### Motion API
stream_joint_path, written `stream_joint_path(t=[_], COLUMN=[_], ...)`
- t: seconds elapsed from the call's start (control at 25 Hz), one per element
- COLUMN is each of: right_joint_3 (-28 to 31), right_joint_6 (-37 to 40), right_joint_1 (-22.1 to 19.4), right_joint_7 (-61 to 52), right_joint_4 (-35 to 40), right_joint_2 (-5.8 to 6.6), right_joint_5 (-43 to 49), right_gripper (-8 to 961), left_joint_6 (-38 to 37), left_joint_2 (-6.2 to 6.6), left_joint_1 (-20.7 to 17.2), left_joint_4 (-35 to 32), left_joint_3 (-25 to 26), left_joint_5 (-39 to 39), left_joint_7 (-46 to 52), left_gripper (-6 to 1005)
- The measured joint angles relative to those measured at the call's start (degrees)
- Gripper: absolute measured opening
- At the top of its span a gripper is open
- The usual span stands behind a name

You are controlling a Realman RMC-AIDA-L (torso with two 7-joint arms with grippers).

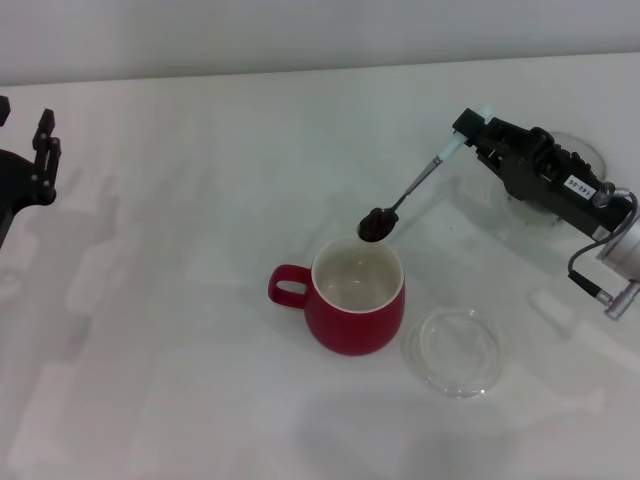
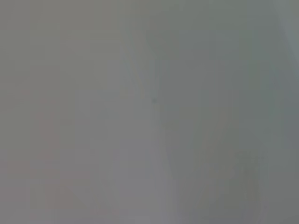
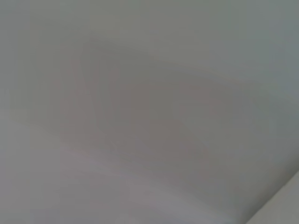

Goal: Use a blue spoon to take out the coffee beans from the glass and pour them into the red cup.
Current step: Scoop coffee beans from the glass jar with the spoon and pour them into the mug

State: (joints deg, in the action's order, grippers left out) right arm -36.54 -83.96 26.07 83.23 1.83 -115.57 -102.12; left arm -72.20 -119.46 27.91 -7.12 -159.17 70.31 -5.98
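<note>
Beside red cup (image 1: 357, 296), clear dish (image 1: 455, 349), bean-filled blue spoon (image 1: 405, 199) above rim

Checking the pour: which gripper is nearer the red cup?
Right. The right gripper holds the blue spoon just beyond the red cup; the left gripper sits at the far left edge.
</note>
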Motion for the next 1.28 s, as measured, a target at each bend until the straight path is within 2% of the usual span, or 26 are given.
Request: stream_joint_path(t=[1.28], right_joint_3=[-4.44], right_joint_6=[-4.51], right_joint_1=[0.28], right_joint_7=[17.71], right_joint_4=[1.49], right_joint_2=[0.18], right_joint_5=[0.42], right_gripper=[144], left_joint_6=[0.49], left_joint_2=[-0.07], left_joint_1=[-0.04], left_joint_4=[-0.16], left_joint_3=[0.0], left_joint_5=[0.01], left_joint_7=[0.0], left_gripper=[424])
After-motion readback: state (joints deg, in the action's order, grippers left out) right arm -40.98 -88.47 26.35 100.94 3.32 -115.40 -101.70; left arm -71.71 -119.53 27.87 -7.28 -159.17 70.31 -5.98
